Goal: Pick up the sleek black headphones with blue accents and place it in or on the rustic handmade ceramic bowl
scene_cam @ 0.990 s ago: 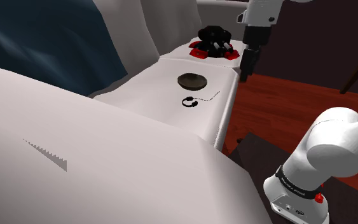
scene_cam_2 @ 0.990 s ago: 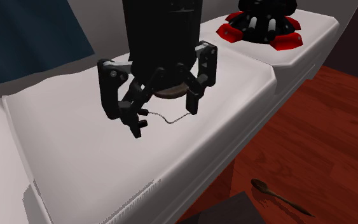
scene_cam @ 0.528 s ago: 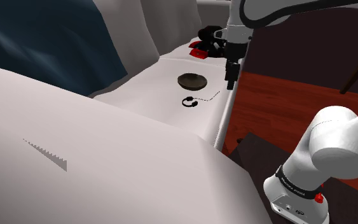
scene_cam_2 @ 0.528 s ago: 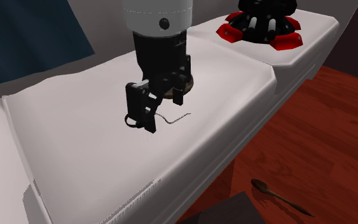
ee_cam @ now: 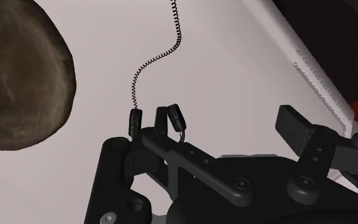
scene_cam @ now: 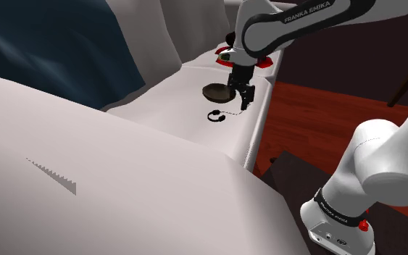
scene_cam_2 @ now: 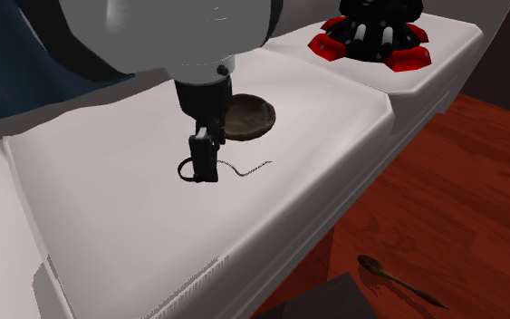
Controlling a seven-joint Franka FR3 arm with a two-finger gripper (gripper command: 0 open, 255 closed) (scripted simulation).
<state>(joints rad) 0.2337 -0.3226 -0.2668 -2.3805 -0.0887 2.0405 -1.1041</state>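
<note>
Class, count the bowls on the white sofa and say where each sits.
1. The brown bowl lies on the white seat cushion, close to the headphones, between them and the black-and-red object. The arm could be hiding part of the cushion.

Headphones (scene_cam: 216, 116) lie near bowl (scene_cam: 215, 92) on the cushion (scene_cam: 169, 109).

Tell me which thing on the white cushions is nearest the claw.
The small black headphones with the coiled cord, right at the claw. The brown bowl lies beside them; the black-and-red object sits much farther off.
</note>
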